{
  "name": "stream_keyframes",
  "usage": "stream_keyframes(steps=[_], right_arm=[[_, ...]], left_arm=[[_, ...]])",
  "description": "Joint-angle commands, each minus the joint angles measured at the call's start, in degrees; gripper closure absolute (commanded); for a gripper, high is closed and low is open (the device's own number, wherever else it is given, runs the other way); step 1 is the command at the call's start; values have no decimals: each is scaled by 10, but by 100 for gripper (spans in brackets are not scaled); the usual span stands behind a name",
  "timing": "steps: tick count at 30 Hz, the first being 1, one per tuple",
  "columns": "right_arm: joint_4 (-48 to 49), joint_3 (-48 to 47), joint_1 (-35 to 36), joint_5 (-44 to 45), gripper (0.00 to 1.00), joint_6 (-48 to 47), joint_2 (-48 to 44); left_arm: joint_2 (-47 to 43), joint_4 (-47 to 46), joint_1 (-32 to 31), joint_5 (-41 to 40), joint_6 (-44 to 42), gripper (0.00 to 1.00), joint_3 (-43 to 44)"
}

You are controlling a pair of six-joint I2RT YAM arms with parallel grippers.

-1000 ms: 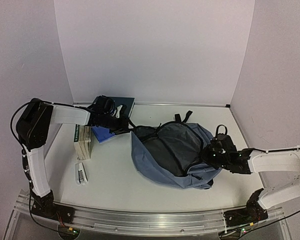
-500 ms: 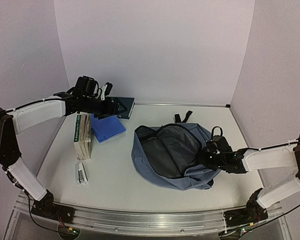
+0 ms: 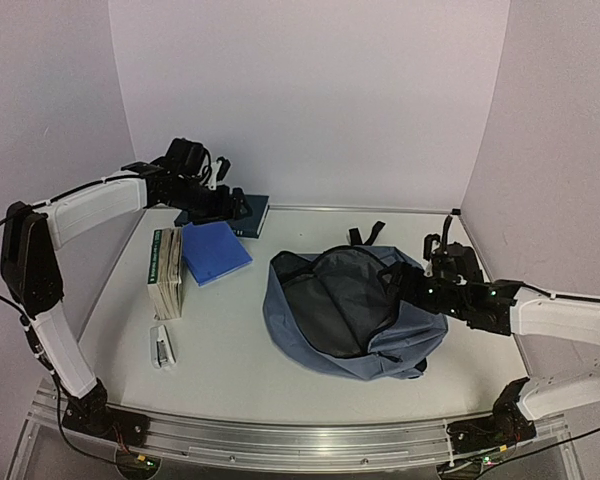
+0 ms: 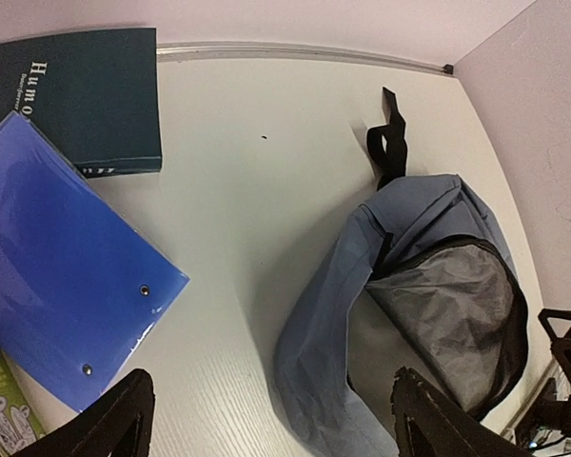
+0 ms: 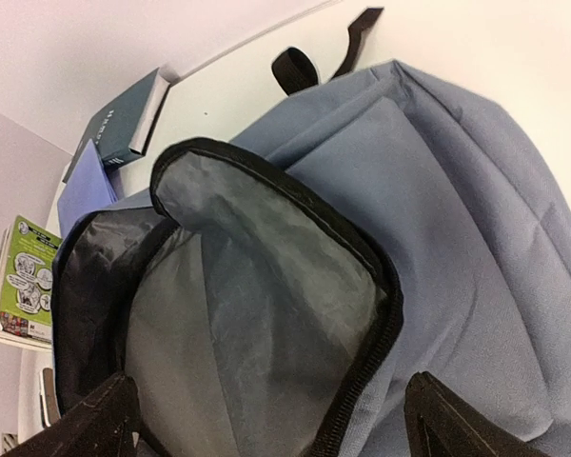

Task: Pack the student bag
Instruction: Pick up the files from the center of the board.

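1. Near left, a small grey stapler-like item [image 3: 161, 347] lies on the table [image 3: 230, 345], unpacked.
2. Centre-right, the student bag [image 3: 420, 335] lies flat, mouth gaping, only lining showing. The right gripper [image 5: 276, 419] hovers over its rim, spread wide and empty.
3. Left: green books [image 3: 166, 272] and a blue folder [image 3: 215, 250], both outside the bag.
4. Far left, the left gripper [image 4: 276, 419] is wide open and empty above the dark book [image 3: 252, 213]. Packing looks barely begun.

L gripper [image 3: 236, 207] raised, jaws wide apart; R gripper [image 3: 393, 284] low, jaws spread too.

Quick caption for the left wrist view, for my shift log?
Open left gripper hovers above the table between the blue folder, dark book and the unzipped student bag.
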State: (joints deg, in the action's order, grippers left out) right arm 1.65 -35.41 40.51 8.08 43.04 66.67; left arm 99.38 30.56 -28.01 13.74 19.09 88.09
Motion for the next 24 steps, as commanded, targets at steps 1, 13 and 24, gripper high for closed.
stream_keyframes(steps=[1,13,24], right_arm=[[-56,-54,-2,23,4,-49,19],[-70,-99,-1,-8,2,-82,59],[-61,-109,-2,-27,2,-78,81]], left_arm=[[43,25,2,-45,-47,14,65],[195,55,-21,-169,-64,12,158],[332,114,-60,-335,-35,0,291]])
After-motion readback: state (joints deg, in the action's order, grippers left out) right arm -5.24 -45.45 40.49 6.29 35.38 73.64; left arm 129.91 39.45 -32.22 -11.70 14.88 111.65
